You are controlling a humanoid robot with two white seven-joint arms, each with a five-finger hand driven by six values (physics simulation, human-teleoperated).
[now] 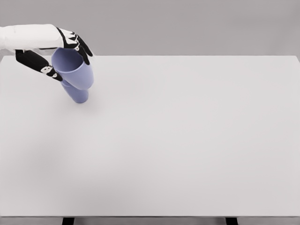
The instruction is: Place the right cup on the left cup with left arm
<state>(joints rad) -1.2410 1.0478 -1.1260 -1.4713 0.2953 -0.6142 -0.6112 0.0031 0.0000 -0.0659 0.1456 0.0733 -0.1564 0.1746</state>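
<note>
The left hand (56, 49) grips the upper purple cup (75, 68), fingers wrapped around its rim. This tilted cup is held over the lower cup (78, 95) on the white bench (187, 140).

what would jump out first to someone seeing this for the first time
The eye goes to the upper left, where the left hand grips a lavender cup by its rim, black fingers on either side. That cup is tilted and held over a second lavender cup. The rest is a wide white table against a grey background.
</note>
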